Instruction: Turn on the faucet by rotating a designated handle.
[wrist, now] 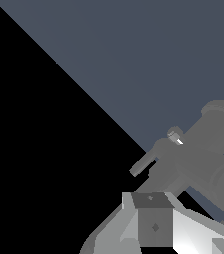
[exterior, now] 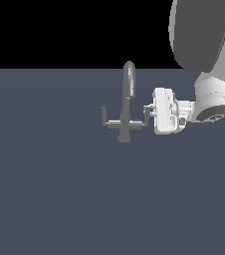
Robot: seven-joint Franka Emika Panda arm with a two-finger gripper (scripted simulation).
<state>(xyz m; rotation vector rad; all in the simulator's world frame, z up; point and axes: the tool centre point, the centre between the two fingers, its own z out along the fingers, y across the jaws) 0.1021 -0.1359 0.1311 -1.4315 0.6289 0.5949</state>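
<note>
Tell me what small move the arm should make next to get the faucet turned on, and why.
Probably a short sideways push toward the exterior view's left, so the handle swings around the faucet. The tool sits level with that upright prong, seemingly touching it, so no further approach looks needed. Whether the tool is open or shut cannot be told.

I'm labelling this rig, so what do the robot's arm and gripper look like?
The arm is a thick, rounded, glossy shell, white shading to grey. The boxy white gripper follows a round dark-faced wrist joint. No cables, sleeves or markings show.
</note>
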